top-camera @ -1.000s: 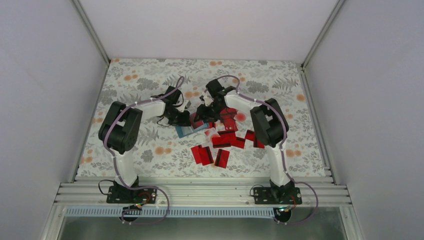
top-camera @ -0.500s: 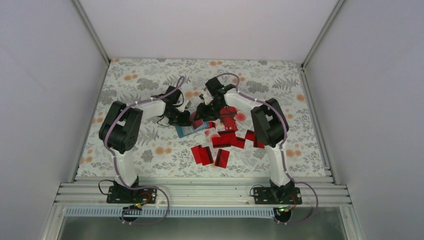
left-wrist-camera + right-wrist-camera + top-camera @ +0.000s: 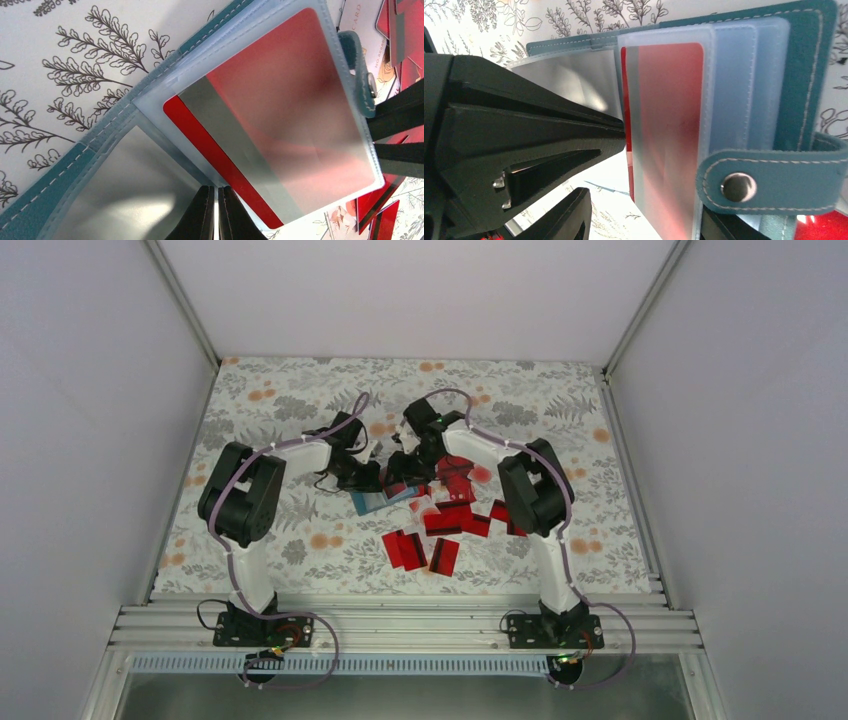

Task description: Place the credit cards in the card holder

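Card holder lies open on the counter between the two arms, its clear sleeves fanned out. I read the left end effector as pressed together on the edge of a clear sleeve leaf, holding it folded back. One red card sits inside the next sleeve, with a thin red strip bare along its striped long edge.

That strip is what I would steer by. The card's long axis runs parallel to the holder's stitched spine, and the bare edge faces the spine, just beside the left fingertips. The right end effector sits toward the snap strap. In its own wrist view, its fingers stand apart on either side of the sleeve's near end, closed on nothing I can see.

In my judgement any last seating push goes across the card, from spine toward strap. The loose credit cards lie nearer the right arm, so I would fetch the next one with it.
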Action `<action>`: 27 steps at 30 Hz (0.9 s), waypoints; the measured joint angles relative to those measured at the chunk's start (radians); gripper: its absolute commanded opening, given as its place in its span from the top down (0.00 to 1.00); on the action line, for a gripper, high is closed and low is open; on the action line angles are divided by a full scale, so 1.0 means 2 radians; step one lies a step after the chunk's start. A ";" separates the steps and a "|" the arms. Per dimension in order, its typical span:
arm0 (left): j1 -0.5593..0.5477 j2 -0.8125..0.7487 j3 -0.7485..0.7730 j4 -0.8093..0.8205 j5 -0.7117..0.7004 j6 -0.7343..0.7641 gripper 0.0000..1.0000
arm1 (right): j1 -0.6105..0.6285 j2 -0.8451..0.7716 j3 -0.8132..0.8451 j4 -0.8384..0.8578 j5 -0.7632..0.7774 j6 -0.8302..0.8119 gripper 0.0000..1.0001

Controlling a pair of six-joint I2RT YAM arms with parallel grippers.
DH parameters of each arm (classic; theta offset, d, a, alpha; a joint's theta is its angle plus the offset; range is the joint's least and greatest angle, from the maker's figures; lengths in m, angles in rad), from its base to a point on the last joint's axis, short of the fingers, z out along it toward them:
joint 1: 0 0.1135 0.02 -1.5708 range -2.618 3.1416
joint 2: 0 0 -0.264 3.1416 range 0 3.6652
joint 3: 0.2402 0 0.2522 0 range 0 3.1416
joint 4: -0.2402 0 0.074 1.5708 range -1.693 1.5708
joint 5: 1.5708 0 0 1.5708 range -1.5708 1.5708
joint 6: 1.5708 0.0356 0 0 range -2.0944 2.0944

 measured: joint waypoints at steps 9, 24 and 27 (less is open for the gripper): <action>0.000 0.000 0.003 -0.004 -0.002 0.000 0.95 | 0.008 0.000 0.001 -0.001 0.000 0.000 0.51; 0.008 -0.036 0.017 -0.045 -0.029 -0.002 0.94 | 0.020 0.000 0.027 -0.011 -0.001 0.002 0.51; 0.020 -0.062 0.016 -0.053 -0.038 -0.005 0.94 | 0.024 0.000 0.028 -0.011 -0.002 0.006 0.51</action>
